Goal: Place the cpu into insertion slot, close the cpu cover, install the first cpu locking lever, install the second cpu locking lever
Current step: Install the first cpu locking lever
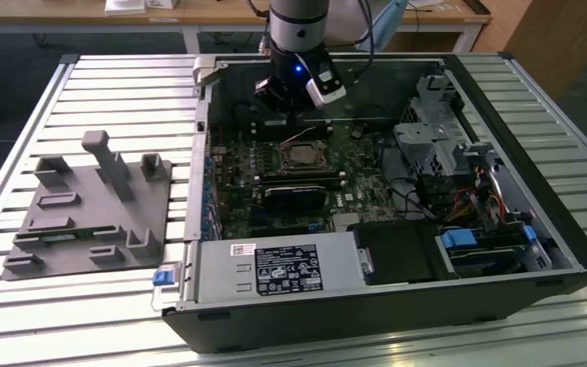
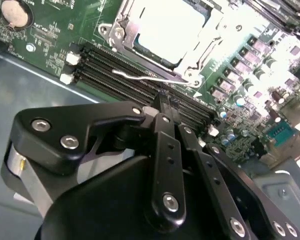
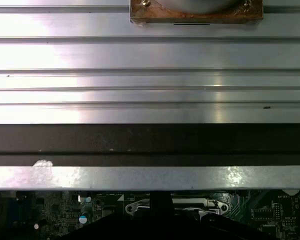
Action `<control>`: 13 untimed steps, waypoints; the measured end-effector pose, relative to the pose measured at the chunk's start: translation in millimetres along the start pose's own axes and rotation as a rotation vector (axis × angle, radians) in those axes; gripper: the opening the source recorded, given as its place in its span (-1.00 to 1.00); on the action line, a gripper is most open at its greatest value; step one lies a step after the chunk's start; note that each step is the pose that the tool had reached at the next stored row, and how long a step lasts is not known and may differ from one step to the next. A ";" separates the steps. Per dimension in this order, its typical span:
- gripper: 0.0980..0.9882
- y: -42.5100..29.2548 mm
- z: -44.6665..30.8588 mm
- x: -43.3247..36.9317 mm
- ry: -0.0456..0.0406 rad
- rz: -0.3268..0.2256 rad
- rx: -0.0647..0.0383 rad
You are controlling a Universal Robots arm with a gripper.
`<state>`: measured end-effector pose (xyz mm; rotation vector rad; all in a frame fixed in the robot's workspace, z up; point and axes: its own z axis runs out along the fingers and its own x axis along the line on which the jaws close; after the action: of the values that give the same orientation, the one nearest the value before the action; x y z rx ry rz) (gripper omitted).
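In the second wrist view the gripper [image 2: 163, 100] is clenched, its black fingers drawn together at the tips with no gap visible between them. The tip sits just beside a thin silvery locking lever [image 2: 140, 77] that runs along the near edge of the socket, above the row of dark memory slots [image 2: 110, 70]. I cannot tell whether the fingers touch that wire, but they do not pinch it. The cpu [image 2: 170, 22] lies flat in the insertion slot [image 1: 299, 157], its pale face showing through the window of the cpu cover [image 2: 121, 27], which is folded down over it. The socket is set in the green circuit board [image 2: 45, 35]. In the exterior view the arm reaches down into the open computer case [image 1: 538, 222], with the gripper poised over the board just behind the socket. The case lies on its side on the slatted metal desk [image 1: 120, 84], and a grey moulded fixture [image 1: 79, 214] rests on the desk toward the exterior view's left, well apart from the gripper.
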<state>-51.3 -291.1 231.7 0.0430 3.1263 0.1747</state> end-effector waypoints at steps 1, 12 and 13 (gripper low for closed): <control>-0.98 -0.1 1.0 -1.3 0.0000 0.000 0.000; -0.98 -0.3 6.4 -15.0 0.0001 0.000 0.000; -0.98 -0.4 7.5 -15.5 0.0001 0.000 0.000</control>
<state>-35.7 -291.1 224.3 0.0430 3.1263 0.1746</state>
